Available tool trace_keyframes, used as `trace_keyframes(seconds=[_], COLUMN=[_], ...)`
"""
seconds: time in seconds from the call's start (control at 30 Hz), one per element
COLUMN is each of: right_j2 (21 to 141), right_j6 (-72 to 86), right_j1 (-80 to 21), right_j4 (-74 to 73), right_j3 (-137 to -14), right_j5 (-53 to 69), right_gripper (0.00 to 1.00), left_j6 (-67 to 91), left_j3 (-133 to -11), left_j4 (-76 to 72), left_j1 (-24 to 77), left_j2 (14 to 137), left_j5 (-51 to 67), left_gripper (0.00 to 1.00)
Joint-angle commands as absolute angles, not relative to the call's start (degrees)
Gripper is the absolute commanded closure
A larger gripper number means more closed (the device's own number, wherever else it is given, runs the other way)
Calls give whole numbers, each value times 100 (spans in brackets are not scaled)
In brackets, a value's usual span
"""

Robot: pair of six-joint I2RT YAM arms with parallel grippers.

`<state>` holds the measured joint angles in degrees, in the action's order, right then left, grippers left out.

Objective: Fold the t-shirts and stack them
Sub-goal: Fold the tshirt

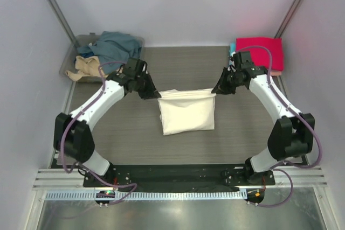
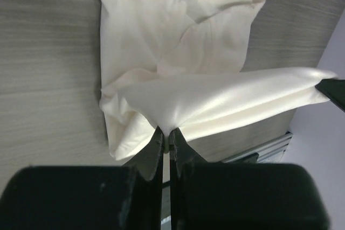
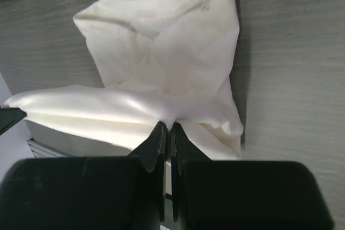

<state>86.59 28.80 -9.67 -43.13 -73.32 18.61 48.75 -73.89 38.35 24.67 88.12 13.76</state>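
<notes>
Both arms are reaching in over the middle of the table (image 1: 188,68), and the cream t-shirt (image 1: 187,112) is strung between them. The left end effector (image 1: 152,94) is clamped tight on the shirt's far left corner, with its two black fingers pressed together and a pinch of cloth bunched between them. Same story on the other side: the right end effector (image 1: 218,89) is closed hard on the far right corner. From each wrist view the fabric fans out from the fingertips in smooth, shiny folds.

That far edge is lifted off the surface and hangs between the two grips, sagging slightly in the middle. The rest of the cream t-shirt lies flat on the table as a rough rectangle, running back toward the arm bases. Its neckline shows on the flat part, with a few creases around it.

Off at the far right corner, just behind the right arm's wrist, a magenta t-shirt (image 1: 260,51) sits neatly folded. Over at the far left corner there's a clear bin (image 1: 81,40). A slate-blue t-shirt (image 1: 116,46) is heaped in it, and a tan t-shirt (image 1: 89,65) is crumpled at its near side.
</notes>
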Motion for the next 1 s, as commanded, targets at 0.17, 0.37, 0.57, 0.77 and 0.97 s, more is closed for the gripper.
trace_keyframes(seconds=[0.17,0.37,0.57,0.77,0.97], right_j2=[10290,11547,12479,11930,10496], right_j6=[2751,2725,2471,2057,2276], right_j1=[-817,-809,-782,-703,-703], right_j4=[-3683,-3665,-3726,-3727,-2701], right_j3=[-8637,-9718,-10860,-10419,-7601], right_j5=[1476,1626,2405,1961,1459], right_gripper=[99,98,38,9,11], left_j6=[4324,4149,4017,3481,3445], left_j3=[-8577,-9956,-11221,-11981,-10734], left_j4=[3858,4226,4771,5739,5495], left_j1=[1917,1671,1512,1985,2267], left_j2=[10466,12002,12673,12139,11103], left_j5=[1600,1827,1662,37,-431], left_gripper=[100,100,82,27,23])
